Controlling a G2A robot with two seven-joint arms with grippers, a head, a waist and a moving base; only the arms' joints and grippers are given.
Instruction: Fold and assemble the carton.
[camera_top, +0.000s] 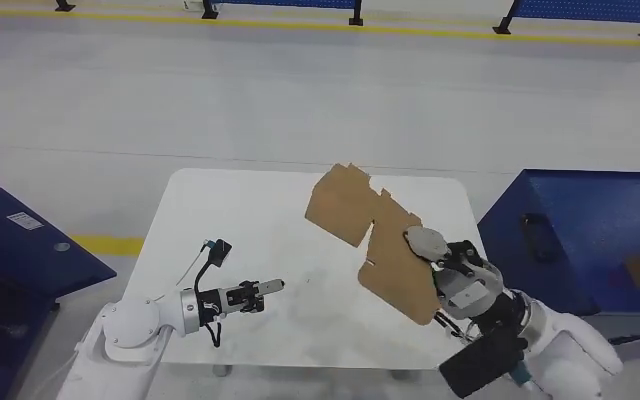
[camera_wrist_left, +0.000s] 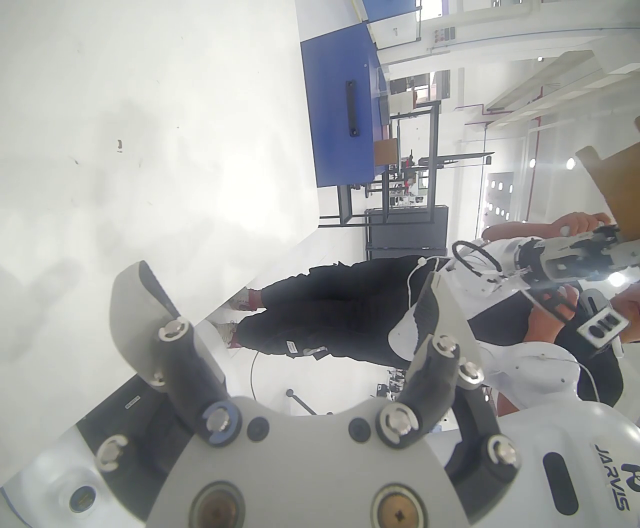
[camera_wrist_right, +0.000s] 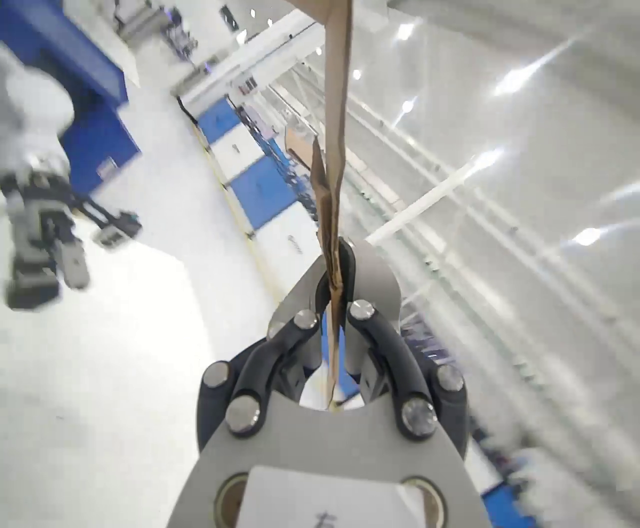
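Clamping flat carton (camera_top: 390, 260): right gripper (camera_wrist_right: 336, 262); long axis diagonal, far end leftward; left gripper (camera_wrist_left: 282, 290) spread, empty.

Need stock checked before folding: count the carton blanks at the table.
1. The flat carton blank is held up over the right side of the table, one edge clamped in the jaws of the right gripper. Another could lie hidden beneath it.

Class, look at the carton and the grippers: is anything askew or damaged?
The carton, clamped at one edge by the right gripper, is held tilted over the table; its edge looks buckled just beyond the grip.
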